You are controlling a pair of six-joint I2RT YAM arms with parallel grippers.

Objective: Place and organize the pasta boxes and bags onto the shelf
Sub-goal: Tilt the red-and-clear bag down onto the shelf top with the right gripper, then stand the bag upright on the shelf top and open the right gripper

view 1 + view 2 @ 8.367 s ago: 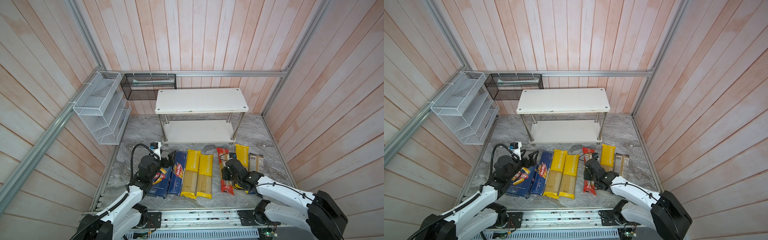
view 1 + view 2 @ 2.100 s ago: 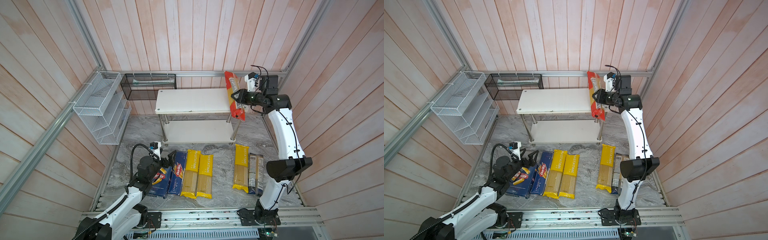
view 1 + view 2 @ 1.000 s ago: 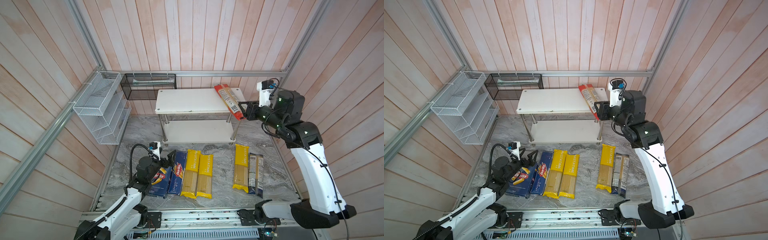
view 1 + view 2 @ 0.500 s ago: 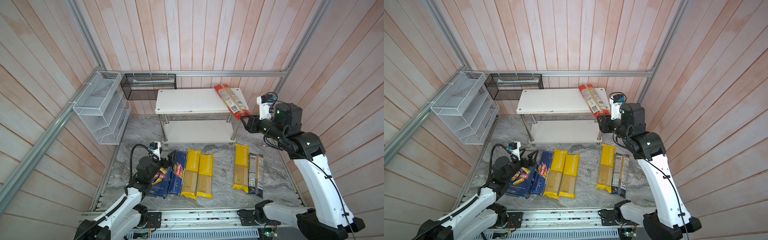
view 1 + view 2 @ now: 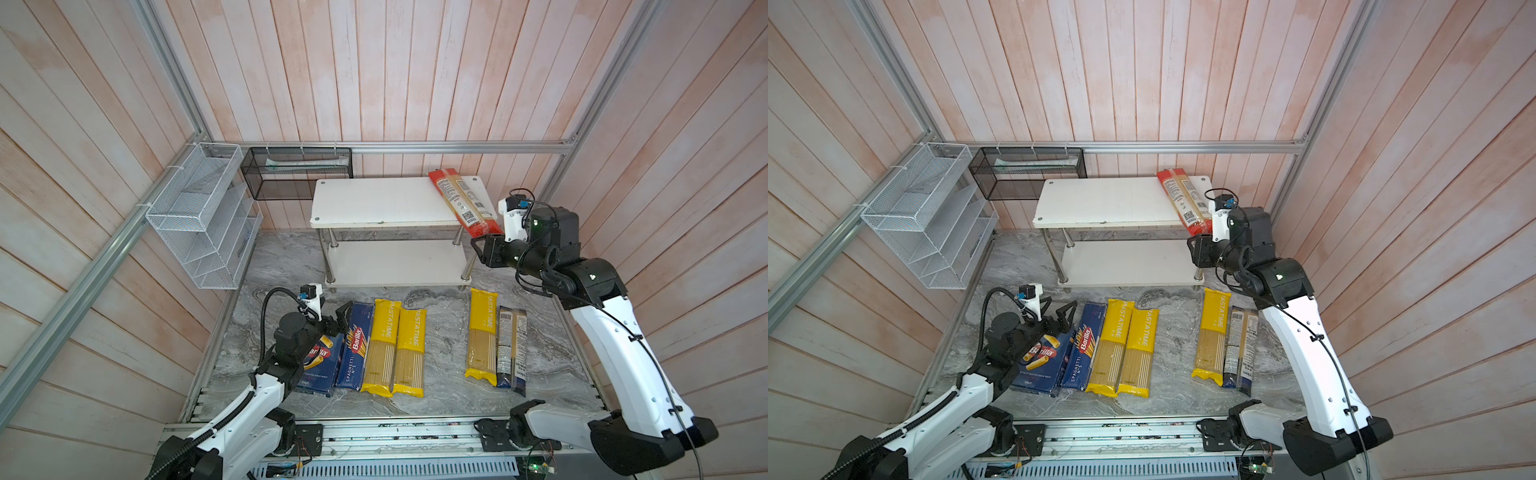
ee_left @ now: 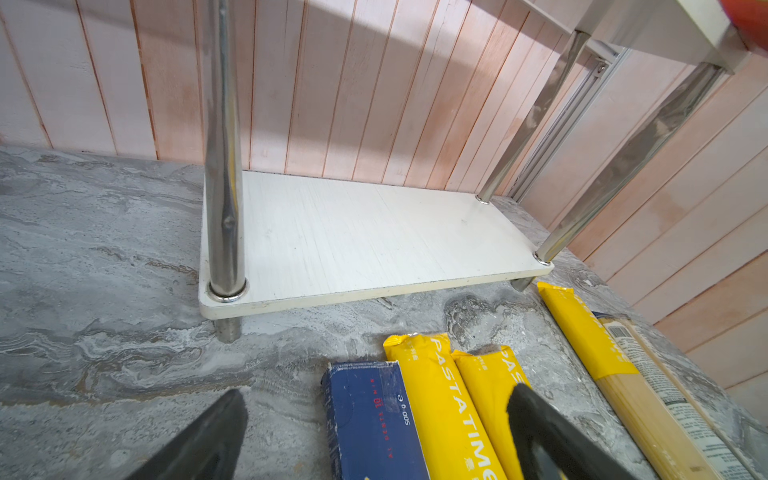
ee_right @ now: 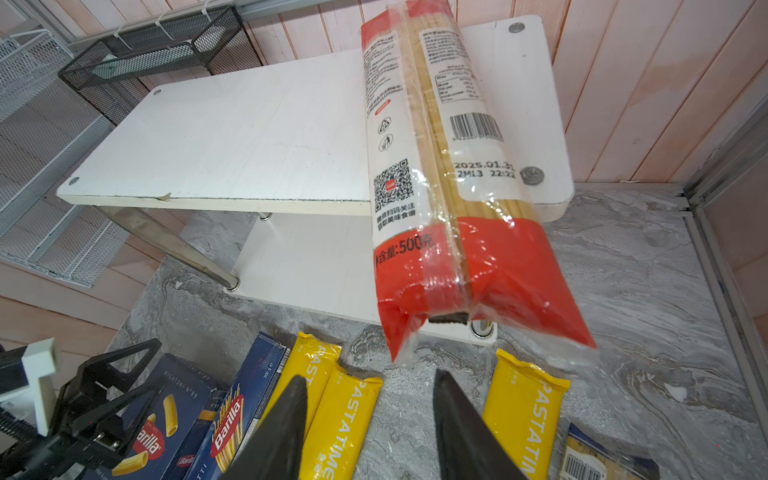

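Looking at the red-ended spaghetti bag [image 5: 463, 201] up on the right end of the shelf [image 5: 374, 203] top board, tail hanging past the front edge. Got the right gripper [image 7: 370, 378] just off that tail, jaws apart, gripping nothing. Same with the left gripper [image 6: 376, 392]: spread wide over the end of the Barilla spaghetti box [image 5: 353, 349], beside the yellow PASTATIME bags [image 5: 384, 345].

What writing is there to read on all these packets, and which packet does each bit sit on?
"Barilla", "RIGATONI N°89": wide blue box.
"Barilla", "SPAGHETTI N°5": narrow blue box.
"PASTATIME": each of the three yellow bags.
"2ML3 22:22", "500克": red-ended bag, which also carries a barcode and a QR code.
The red-ended bag's fine print is too small to read.
The label on the dark-ended bag is too small to read.
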